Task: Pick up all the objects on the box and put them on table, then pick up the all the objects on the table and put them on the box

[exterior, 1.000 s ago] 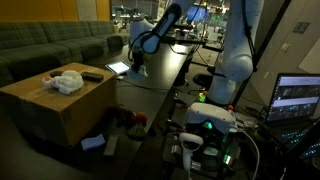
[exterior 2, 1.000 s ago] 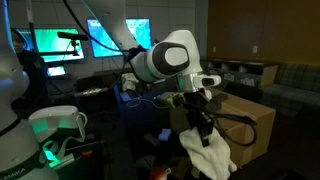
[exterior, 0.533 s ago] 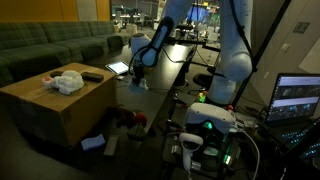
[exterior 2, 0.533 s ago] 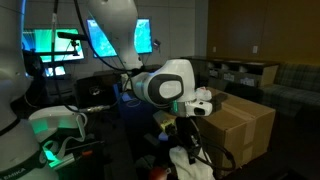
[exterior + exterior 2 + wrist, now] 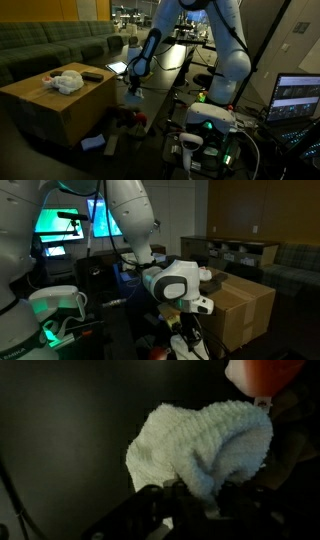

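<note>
Since the wrist view sits closest, start there: the gripper (image 5: 197, 492) has its jaws clamped on the lower edge of the pale cloth (image 5: 200, 445), so the task's thing is in hand, not lying loose. The bulk of the cloth bunches straight ahead of the fingertips, beyond them. Its long axis runs across the jaws, rising a little toward the right of that view. The fatter, rounded end points right, toward the red toy (image 5: 262, 374) at the upper corner. Cloth and toy are near, possibly touching; the view is too dark to tell. There is only one arm, so no choice of reach.

In an exterior view the gripper (image 5: 133, 93) hangs low at the near end of the table (image 5: 165, 72), pointing down. Judgement: this is the release step of a box-to-table move. The coming move turns on the surface lying directly below the cloth, beside the toy rather than on it.

Farther off, the tablet (image 5: 118, 68) shows just behind the arm. Farthest, the box (image 5: 45, 108) carries a white fluffy toy (image 5: 66, 81) and a dark bar (image 5: 92, 76), not yet moved.
</note>
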